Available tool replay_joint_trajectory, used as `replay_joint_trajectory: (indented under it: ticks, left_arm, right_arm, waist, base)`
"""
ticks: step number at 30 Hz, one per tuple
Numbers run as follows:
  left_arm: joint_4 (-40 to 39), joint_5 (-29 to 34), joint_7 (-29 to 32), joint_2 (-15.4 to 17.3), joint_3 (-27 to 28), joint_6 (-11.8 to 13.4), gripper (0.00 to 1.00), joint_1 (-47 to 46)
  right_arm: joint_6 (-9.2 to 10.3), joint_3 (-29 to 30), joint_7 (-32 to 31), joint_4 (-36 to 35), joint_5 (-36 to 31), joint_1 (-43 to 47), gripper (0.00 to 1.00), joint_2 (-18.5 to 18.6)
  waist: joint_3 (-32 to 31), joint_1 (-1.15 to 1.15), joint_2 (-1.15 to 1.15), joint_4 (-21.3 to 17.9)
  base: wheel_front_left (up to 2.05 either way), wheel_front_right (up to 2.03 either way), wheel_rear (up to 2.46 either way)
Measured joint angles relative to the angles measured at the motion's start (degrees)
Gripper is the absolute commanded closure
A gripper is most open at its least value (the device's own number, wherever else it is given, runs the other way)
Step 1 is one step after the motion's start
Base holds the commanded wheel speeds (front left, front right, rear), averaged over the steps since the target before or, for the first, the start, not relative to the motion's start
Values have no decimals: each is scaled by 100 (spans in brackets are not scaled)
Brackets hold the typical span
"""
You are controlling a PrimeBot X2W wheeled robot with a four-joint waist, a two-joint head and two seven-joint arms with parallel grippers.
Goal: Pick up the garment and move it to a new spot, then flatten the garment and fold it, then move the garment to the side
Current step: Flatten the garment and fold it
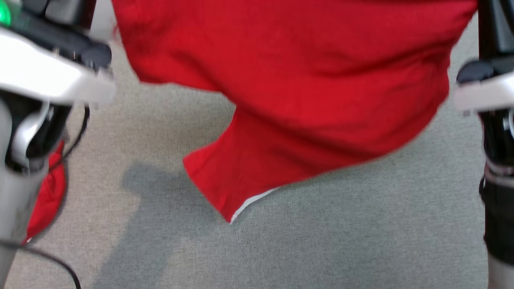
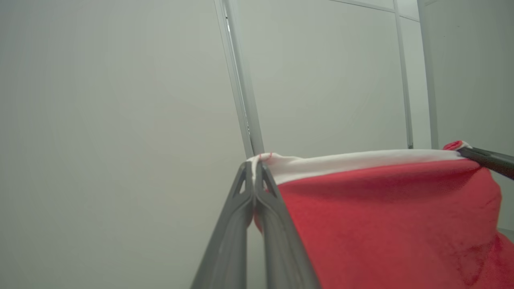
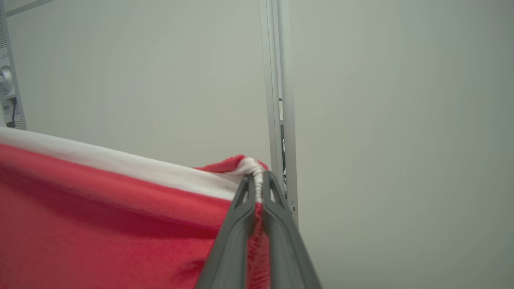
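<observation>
- Grip state: left gripper [image 2: 253, 166] has its jaws pressed together on the left corner of the white band [image 2: 353, 160]. The right gripper [image 3: 258, 176] is likewise clamped on the band's other corner, with cloth bunched between its tips.
- Key relation: the red garment [image 1: 305, 80] hangs below and between the two grippers. Its white-banded edge is pulled into a nearly straight line from one to the other, so the long axis runs left to right across the robot's front.
- Neither arm is nearer; each holds one end. In the left wrist view the right gripper's fingers come in at the far end of the band.
- Position: garment is in the air above the grey carpet [image 1: 341, 241], not lying on it. A loose tube with a white edge [image 1: 237, 176] dangles lowest; sleeve or leg, cannot tell.
- A red fold [image 1: 48, 200] shows behind the left forearm [image 1: 48, 76]; a separate garment lying on the carpet.
- Judgement: carry stage, with flattening and folding not yet done. Lowering evenly with the band kept taut should lay it flat, though the dangling tube may tuck under.
- Surface: short-pile carpet, likely to drag on the cloth. A dark cable [image 1: 60, 265] lies at lower left.
- Room: plain pale wall [image 2: 100, 120] with a vertical metal strip [image 3: 277, 80].
</observation>
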State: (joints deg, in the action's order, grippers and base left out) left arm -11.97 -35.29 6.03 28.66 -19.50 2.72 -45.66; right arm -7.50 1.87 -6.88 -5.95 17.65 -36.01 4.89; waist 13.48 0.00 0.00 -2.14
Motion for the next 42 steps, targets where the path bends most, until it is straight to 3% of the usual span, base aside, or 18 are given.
replay_joint_trajectory:
  ticks: [4,5,8,14,22,27,34,42]
  left_arm:
    - [1301,107,-111,-265,-290,-393,100,-890]
    - [2019,189,-235,-438,-399,-576,100,-1395]
    - [3107,270,-407,-673,-532,-733,100,-2088]
    - [5040,365,-939,-1036,-739,-937,100,-3155]
    - [6391,330,-1439,-1339,-1006,-1023,100,-3834]
    - [6566,-92,-1809,-1482,-1068,-1023,100,-3412]
    - [6160,-268,-2079,-1373,-1083,-1022,100,-1953]
    - [4155,193,-2092,-1085,-662,-668,100,619]
  right_arm:
    - [0,-124,271,1051,-73,-931,100,111]
    - [0,-169,483,1641,-41,-1452,100,109]
    - [-1,-238,702,2651,31,-2275,100,31]
    - [-11,-124,1443,4663,158,-3653,100,-136]
    - [-24,-98,1926,6369,338,-4493,100,-246]
    - [-16,-584,2041,6651,511,-4243,100,-233]
    - [-15,-1349,2137,6172,1156,-2847,100,-205]
    - [-15,-2064,2178,4831,2054,-463,100,145]
  waist:
    - [292,0,0,21]
    - [448,0,0,33]
    - [671,0,0,53]
    - [869,0,0,115]
    - [1029,0,0,159]
    - [1182,0,0,249]
    - [1177,0,0,336]
    - [832,0,0,335]
  base:
    - [0,0,0]
    - [0,0,0]
    - [0,0,0]
    - [0,0,0]
    - [0,0,0]
    - [0,0,0]
    - [0,0,0]
    - [0,0,0]
